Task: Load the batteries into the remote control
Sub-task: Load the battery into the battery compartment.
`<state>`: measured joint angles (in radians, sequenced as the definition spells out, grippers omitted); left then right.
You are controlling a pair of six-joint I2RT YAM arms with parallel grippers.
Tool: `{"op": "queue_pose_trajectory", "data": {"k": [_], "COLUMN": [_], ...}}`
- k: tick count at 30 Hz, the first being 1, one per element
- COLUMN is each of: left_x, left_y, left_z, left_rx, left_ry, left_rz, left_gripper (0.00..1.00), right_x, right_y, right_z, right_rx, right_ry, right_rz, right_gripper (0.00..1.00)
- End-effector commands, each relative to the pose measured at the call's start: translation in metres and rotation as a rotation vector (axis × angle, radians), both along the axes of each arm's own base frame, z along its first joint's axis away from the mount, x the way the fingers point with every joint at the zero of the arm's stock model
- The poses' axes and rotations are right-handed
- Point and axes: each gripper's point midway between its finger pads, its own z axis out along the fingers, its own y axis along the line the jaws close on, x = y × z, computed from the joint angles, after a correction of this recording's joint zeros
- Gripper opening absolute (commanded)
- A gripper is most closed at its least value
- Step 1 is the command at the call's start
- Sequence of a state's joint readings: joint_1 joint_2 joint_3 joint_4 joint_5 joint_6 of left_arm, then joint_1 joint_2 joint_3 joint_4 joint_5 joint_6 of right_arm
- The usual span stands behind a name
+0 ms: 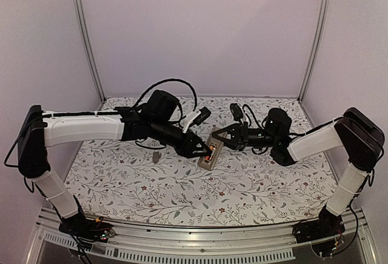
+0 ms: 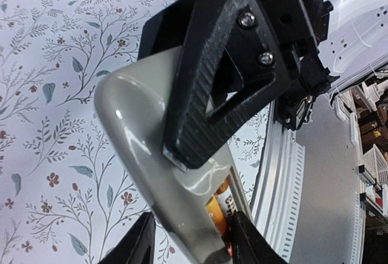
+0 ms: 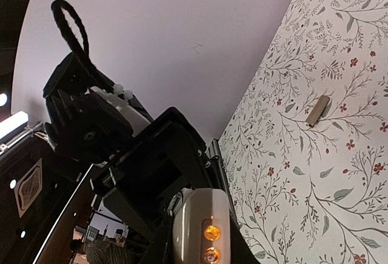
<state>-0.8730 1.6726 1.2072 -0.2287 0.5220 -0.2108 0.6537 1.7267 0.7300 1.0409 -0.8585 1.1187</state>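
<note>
The remote control [image 1: 209,155] hangs tilted above the middle of the table, grey back up, with my right gripper [image 1: 223,141] shut on its sides. Its open compartment holds two orange batteries [image 2: 222,208], whose round ends glow in the right wrist view [image 3: 211,232]. My left gripper [image 2: 191,247] stands open astride the compartment end of the remote control [image 2: 136,149]. Its left finger is clear of the casing, and its right finger lies close against the battery side. One right-gripper finger [image 2: 221,76] presses on the remote's back.
A small flat grey plastic piece [image 1: 156,155] lies on the floral tablecloth left of centre, also seen as that grey piece [image 3: 317,111] in the right wrist view. Black cables loop [image 1: 176,88] at the back. A metal rail [image 1: 200,240] runs along the near edge.
</note>
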Motion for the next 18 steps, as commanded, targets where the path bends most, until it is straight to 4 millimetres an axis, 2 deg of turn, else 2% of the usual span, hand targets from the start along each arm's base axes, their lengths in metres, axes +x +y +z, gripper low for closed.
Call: {"op": "queue_pose_trajectory", "data": {"k": [1, 3, 5, 9, 11, 14, 18], "left_x": [-0.004, -0.002, 0.005, 0.028, 0.045, 0.073, 0.086], "left_y": [0.031, 0.034, 0.039, 0.06, 0.082, 0.127, 0.186], "left_z": [-0.045, -0.045, -0.04, -0.028, -0.03, -0.044, -0.071], "left_rx": [0.217, 0.23, 0.228, 0.209, 0.235, 0.326, 0.5], "left_ry": [0.009, -0.002, -0.029, -0.081, -0.077, -0.051, 0.021], "left_rz": [0.034, 0.045, 0.09, 0.244, 0.359, 0.579, 0.844], "left_gripper": [0.45, 0.48, 0.58, 0.73, 0.75, 0.75, 0.72], "right_x": [-0.003, 0.001, 0.009, 0.027, 0.033, 0.038, 0.045], "right_y": [-0.006, -0.009, -0.014, -0.03, -0.037, -0.046, -0.057], "right_z": [0.058, 0.057, 0.048, 0.031, 0.021, 0.01, 0.001], "right_rx": [0.111, 0.105, 0.076, 0.005, -0.052, -0.139, -0.208], "right_ry": [-0.135, -0.131, -0.113, -0.092, -0.094, -0.122, -0.14], "right_rz": [-0.002, -0.017, -0.053, -0.132, -0.172, -0.219, -0.265], "right_gripper": [0.0, 0.0, 0.0, 0.0, 0.0, 0.0, 0.0]}}
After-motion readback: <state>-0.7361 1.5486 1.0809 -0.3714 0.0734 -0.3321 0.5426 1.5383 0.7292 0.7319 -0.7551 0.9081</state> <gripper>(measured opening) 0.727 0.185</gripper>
